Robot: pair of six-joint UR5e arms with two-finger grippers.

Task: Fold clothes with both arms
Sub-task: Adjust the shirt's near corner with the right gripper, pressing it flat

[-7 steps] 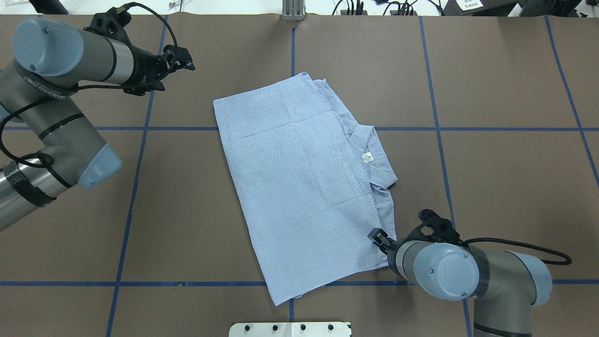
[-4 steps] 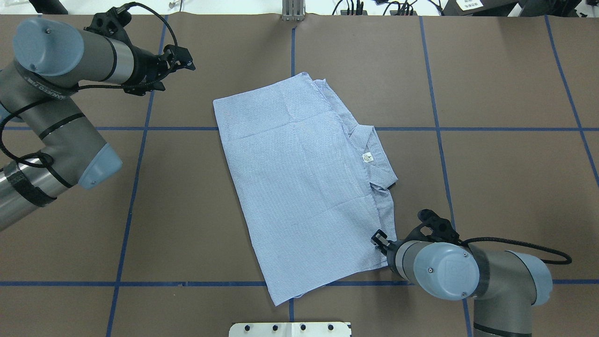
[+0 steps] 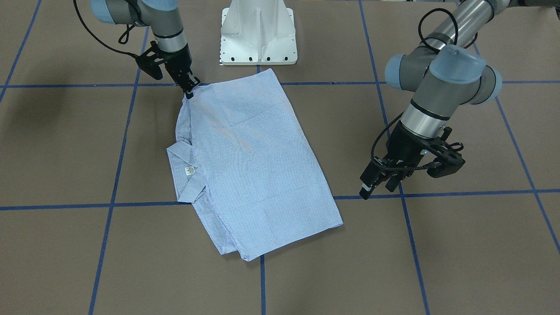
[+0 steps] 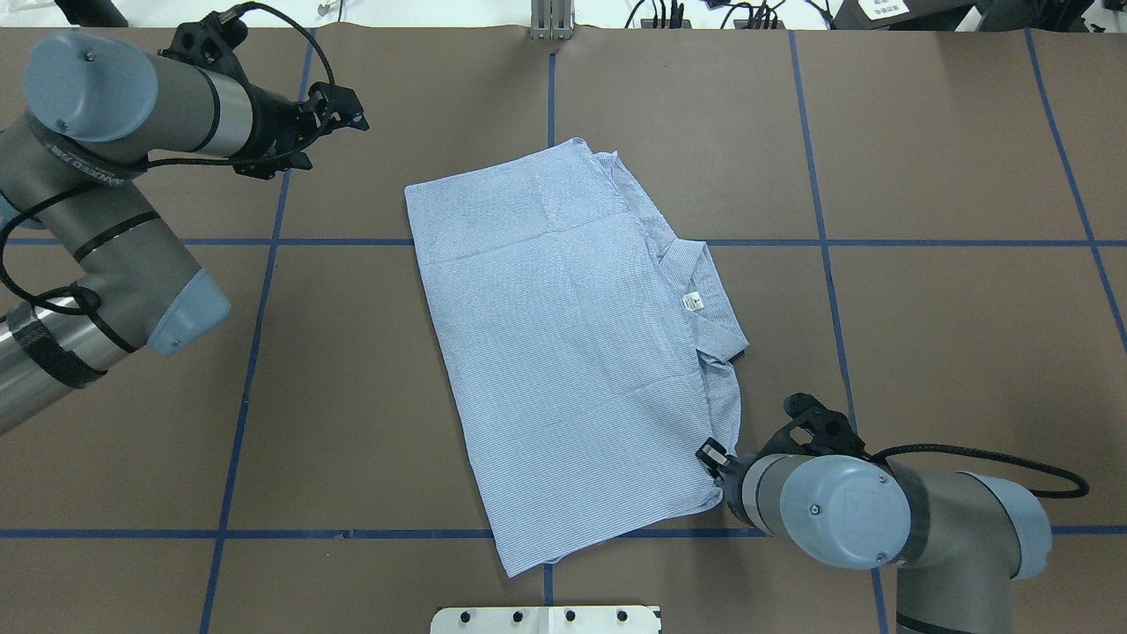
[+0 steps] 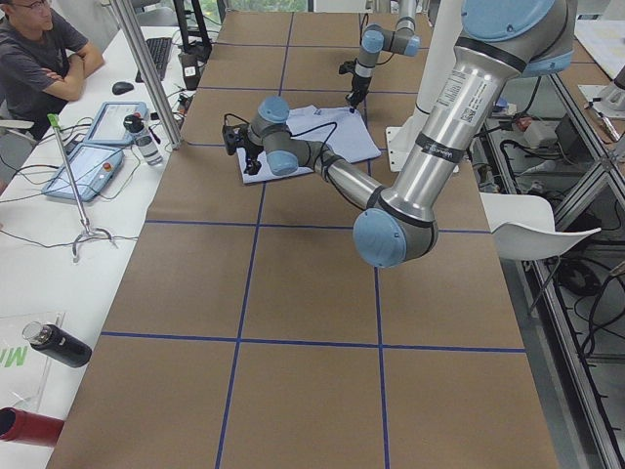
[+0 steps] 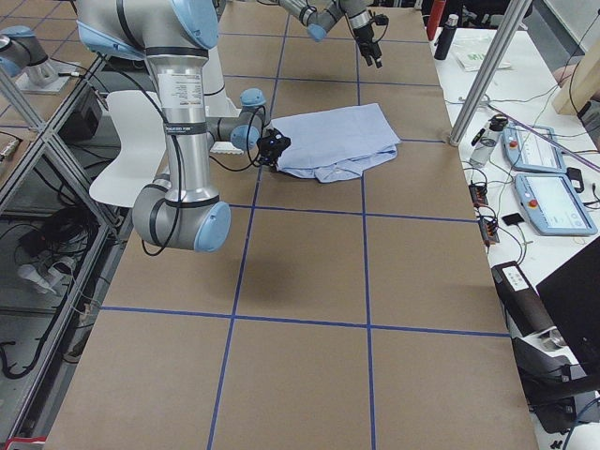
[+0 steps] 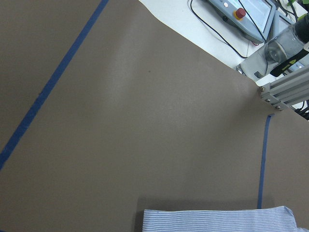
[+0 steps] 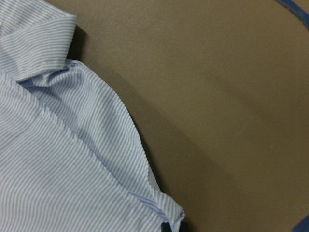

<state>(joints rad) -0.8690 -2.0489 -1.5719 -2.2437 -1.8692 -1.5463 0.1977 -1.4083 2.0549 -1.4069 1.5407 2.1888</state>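
Fingers pinch shirt corner (right gripper).

this is a robot lab. big robot arms stand at a brown counter with blue tape lines. a man sits at a white desk with control tablets and cables.

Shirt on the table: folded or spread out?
Folded. The shirt lies as a compact rectangle, no sleeves showing, with its collar sticking out at one long edge.
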